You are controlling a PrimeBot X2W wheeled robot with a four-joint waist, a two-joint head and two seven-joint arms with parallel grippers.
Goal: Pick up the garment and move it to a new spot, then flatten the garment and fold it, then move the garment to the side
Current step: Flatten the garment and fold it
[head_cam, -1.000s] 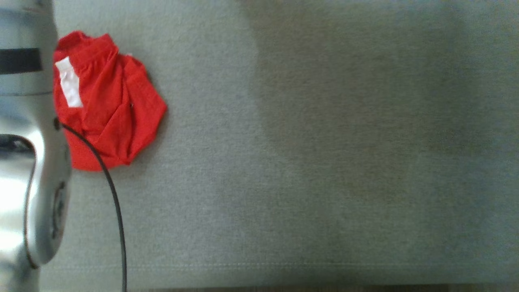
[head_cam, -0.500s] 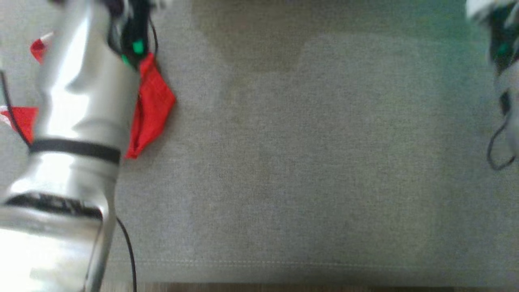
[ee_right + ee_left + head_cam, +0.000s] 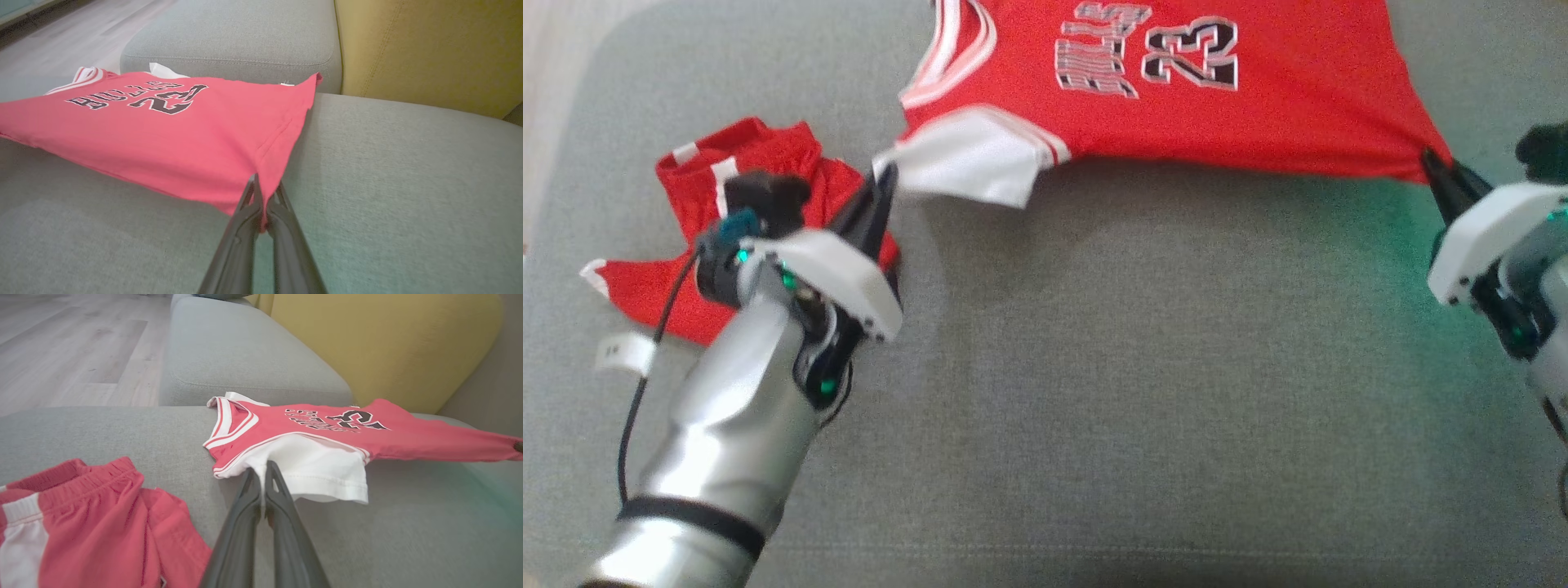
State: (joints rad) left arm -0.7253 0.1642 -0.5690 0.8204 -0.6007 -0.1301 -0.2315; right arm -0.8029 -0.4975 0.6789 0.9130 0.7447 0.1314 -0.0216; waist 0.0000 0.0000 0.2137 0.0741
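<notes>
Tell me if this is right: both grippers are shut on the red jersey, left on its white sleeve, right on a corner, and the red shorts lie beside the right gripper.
No: the head view shows the red shorts beside the left gripper, not the right gripper. Both are shut on the red jersey, left on its white sleeve, right on a corner.

Seating: grey woven-fabric sofa seat (image 3: 1094, 392), wide, flat; stitched seam (image 3: 1094, 549) along front edge.
Adjoining: second grey seat cushion (image 3: 245, 347), same fabric, rounded corners, seamed rim, directly beside first.
Behind: mustard-yellow back cushion (image 3: 388, 347), upright, smooth, one stitched line on face.
Floor (image 3: 61, 347): pale wood-look planks, beyond sofa's end.
Light: soft, diffuse; faint shadow across seat; green tint (image 3: 1380, 269) on fabric at right side.
</notes>
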